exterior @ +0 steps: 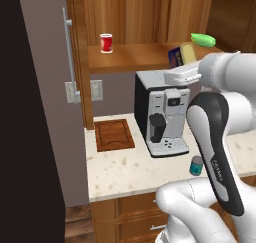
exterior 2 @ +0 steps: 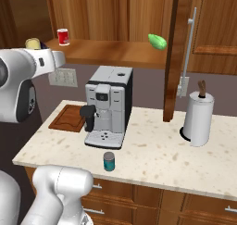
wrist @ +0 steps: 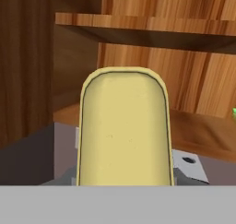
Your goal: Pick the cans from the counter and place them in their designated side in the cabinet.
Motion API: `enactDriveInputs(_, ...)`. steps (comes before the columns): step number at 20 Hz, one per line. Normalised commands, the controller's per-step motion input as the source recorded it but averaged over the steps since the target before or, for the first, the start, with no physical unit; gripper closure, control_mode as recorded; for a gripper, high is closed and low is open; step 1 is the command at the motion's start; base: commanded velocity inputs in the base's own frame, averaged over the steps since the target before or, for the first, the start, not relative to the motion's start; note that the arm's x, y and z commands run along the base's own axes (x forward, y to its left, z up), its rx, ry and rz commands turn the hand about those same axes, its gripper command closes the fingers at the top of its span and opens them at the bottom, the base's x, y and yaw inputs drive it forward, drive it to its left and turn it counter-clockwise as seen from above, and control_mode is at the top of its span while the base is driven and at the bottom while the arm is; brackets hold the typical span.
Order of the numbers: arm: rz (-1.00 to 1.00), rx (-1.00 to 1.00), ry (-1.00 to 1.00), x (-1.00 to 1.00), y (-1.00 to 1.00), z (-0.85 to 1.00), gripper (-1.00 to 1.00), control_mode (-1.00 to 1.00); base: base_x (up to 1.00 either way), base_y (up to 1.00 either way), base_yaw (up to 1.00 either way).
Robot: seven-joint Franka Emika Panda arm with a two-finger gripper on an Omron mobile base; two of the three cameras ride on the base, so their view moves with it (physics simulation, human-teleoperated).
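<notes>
Yellow-topped can (wrist: 123, 128) lengthwise along tool

A grey wall (exterior 2: 148, 87) is seen running behind the worktop, with a pale double switch plate (exterior: 84, 91) being carried on it at the left. A tall dark grey unit is standing at the far left. Wooden drawer fronts with metal pulls (exterior 2: 194, 209) are seen near, below. Brown plank flooring (exterior: 77, 222) is showing at lower left.
</notes>
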Motion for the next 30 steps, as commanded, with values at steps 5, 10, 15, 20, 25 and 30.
enactDriveInputs(5, 0.01, 0.00, 0.00, 0.21, 0.00, 0.00, 1.00, -1.00, 0.00, 0.00, 0.00)
enactDriveInputs(10, 0.00, 0.00, 0.00, 0.26, 0.00, 0.00, 1.00, -1.00, 0.00, 0.00, 0.00)
enactDriveInputs(15, 0.00, 0.00, 0.00, 0.29, 0.14, 0.00, 1.00, -1.00, 0.00, 0.00, 0.00)
enactDriveInputs(20, 0.00, 0.00, 0.00, 0.26, 0.12, 0.00, 1.00, -1.00, 0.00, 0.00, 0.00)
enactDriveInputs(25, 0.00, 0.00, 0.03, 0.21, 0.01, 0.00, 1.00, -1.00, 0.00, 0.00, 0.00)
enactDriveInputs(30, 0.00, 0.00, 0.07, 0.20, 0.00, 0.00, 1.00, -1.00, 0.00, 0.00, 0.00)
